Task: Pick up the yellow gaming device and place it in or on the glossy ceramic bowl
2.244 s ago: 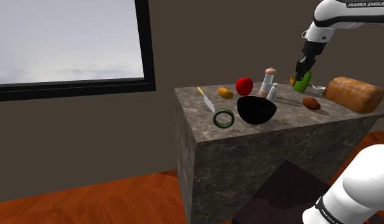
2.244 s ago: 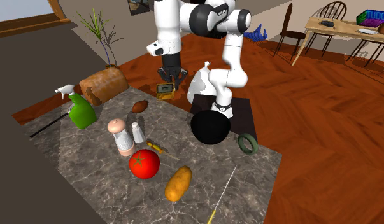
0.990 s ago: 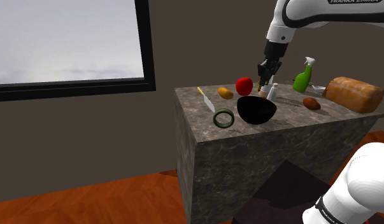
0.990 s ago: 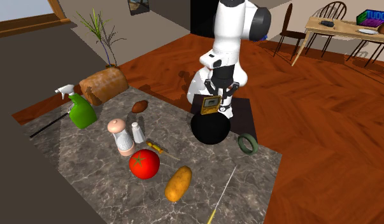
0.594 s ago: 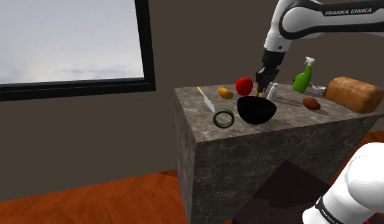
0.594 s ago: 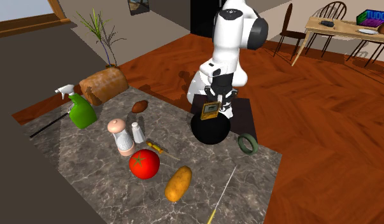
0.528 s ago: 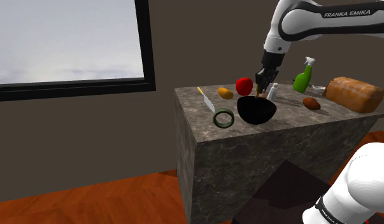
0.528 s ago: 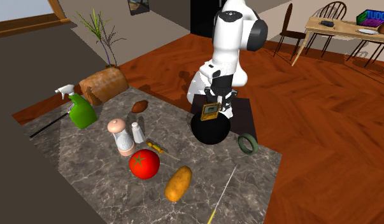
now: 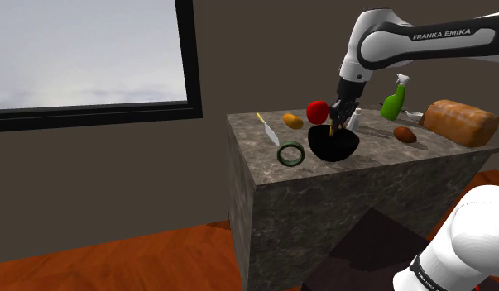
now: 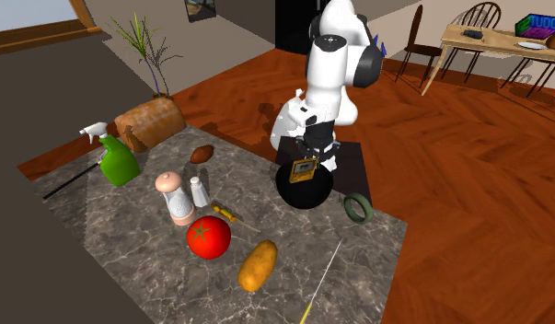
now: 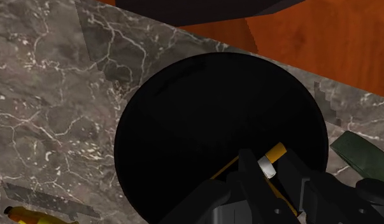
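The yellow gaming device (image 10: 304, 171) hangs upright just above the black glossy bowl (image 10: 306, 191), with my gripper (image 10: 308, 153) shut on its top. In the shoulder view the gripper (image 9: 335, 120) reaches down over the bowl (image 9: 333, 145), and the device shows as a thin yellow sliver (image 9: 333, 126) at the bowl's rim. In the wrist view the bowl's dark inside (image 11: 209, 121) lies straight below the gripper (image 11: 276, 184). The device's yellow edge (image 11: 276, 151) sticks out between the fingers.
On the marble counter (image 10: 128, 239) stand a tomato (image 10: 208, 237), a potato (image 10: 257, 264), a knife (image 10: 321, 281), a green ring (image 10: 358, 208), a grinder and shaker (image 10: 177, 198), a screwdriver (image 10: 225, 212), a green spray bottle (image 10: 115, 159), a brown lump (image 10: 202, 154) and a bread loaf (image 10: 149, 121).
The gripper carried the device from near the spray bottle to above the bowl, then lowered it until it hangs just over the bowl's rim.
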You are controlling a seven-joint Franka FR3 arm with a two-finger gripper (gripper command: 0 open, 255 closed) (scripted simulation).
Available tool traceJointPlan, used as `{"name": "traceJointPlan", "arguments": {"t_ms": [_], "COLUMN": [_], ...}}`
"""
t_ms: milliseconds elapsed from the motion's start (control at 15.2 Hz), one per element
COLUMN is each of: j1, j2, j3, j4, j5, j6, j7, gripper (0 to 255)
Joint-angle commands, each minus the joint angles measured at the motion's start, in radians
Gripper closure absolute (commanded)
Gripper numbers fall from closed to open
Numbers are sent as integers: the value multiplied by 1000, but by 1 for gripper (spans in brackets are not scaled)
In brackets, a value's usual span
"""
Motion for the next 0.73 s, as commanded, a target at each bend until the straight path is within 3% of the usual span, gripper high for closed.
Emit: {"name": "traceJointPlan", "arguments": {"t_ms": [0,264,330,660], "j1": [0,0,0,0], "j2": [-2,-2,-1,-1], "j3": [0,0,0,0], "j4": [-5,-5,-5,-5], "j5": [0,0,0,0], "j6": [4,4,4,4], "j7": [0,0,0,0], "gripper": [255,255,0,0]}}
